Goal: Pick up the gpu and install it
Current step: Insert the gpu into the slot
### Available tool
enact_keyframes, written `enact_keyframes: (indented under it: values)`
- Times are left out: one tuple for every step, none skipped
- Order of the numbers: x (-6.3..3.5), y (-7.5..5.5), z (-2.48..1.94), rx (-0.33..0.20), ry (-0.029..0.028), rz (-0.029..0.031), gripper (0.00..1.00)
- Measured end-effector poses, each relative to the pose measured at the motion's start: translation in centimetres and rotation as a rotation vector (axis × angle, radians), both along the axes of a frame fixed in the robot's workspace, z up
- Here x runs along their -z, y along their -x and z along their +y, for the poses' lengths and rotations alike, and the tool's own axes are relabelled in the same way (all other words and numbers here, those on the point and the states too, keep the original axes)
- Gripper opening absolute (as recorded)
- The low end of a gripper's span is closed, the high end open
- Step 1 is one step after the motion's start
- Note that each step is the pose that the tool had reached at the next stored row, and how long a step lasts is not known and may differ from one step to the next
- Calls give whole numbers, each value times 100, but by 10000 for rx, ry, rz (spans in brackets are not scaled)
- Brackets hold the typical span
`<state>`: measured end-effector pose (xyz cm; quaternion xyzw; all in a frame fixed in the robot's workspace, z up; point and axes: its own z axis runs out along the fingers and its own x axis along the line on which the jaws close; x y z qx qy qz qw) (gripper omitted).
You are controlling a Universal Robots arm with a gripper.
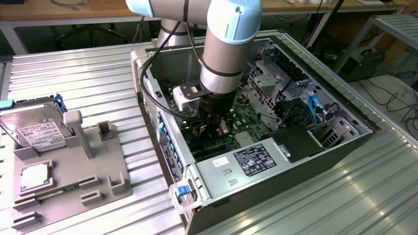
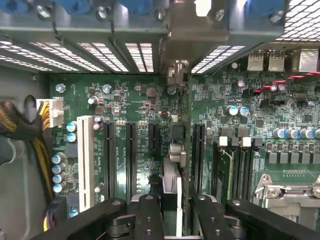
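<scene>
My gripper (image 1: 219,128) reaches down inside the open computer case (image 1: 365,122), over the green motherboard (image 2: 280,115). It is shut on the gpu (image 2: 172,152), which I see edge-on as a thin upright card between the two black fingers (image 2: 150,212). The card's silver bracket end (image 2: 176,30) points toward the case's rear slot openings. The gpu (image 1: 224,129) hangs just above the board, in line with the gap between two long black expansion slots (image 2: 131,155). I cannot tell whether its edge touches a slot.
A white slot (image 2: 85,160) and yellow cables (image 2: 44,150) lie to one side of the card, memory slots (image 2: 240,165) to the other. On the exterior view's left, a grey fixture (image 1: 72,181) holds a hard drive (image 1: 36,129). The power supply (image 1: 251,161) fills the case's near end.
</scene>
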<state>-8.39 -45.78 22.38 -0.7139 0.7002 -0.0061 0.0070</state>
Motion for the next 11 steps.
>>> enact_keyframes:
  values:
    - [14,0,1,-1,-7,0,28]
    - [17,0,2,0,-14,-3,28]
    - [17,0,2,0,-14,-3,28]
    - [18,0,2,0,-14,-4,28]
    - [17,0,2,-1,-14,-3,28]
    - [18,1,2,0,-15,-3,28]
    - [29,0,6,0,-45,-15,29]
    - [26,0,5,1,-32,-11,29]
    - [22,0,4,0,-27,-10,35]
    - [5,1,2,0,-6,1,35]
    - [-10,1,2,0,-18,-5,35]
